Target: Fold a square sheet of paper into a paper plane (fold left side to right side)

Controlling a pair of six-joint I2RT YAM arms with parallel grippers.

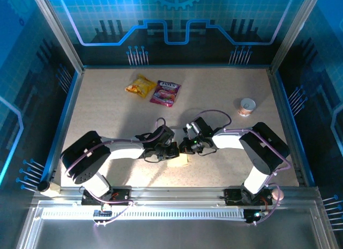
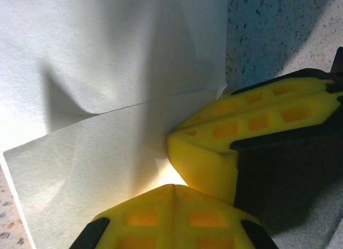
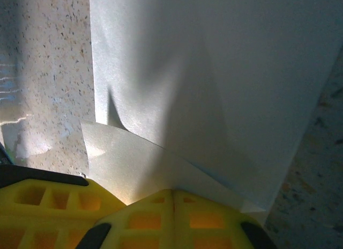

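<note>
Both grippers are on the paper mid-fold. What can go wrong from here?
1. The left gripper and right gripper both pinch the paper close together, so pulling apart may tear it.
2. The lifted flap buckles rather than lying flat, so the crease may set crooked.

Probably lab: aluminium-framed enclosure, blue panels.

From above, most of the paper is hidden under the left gripper and right gripper. In the wrist views it is cut off. The pink packet's words are too small to read.
</note>
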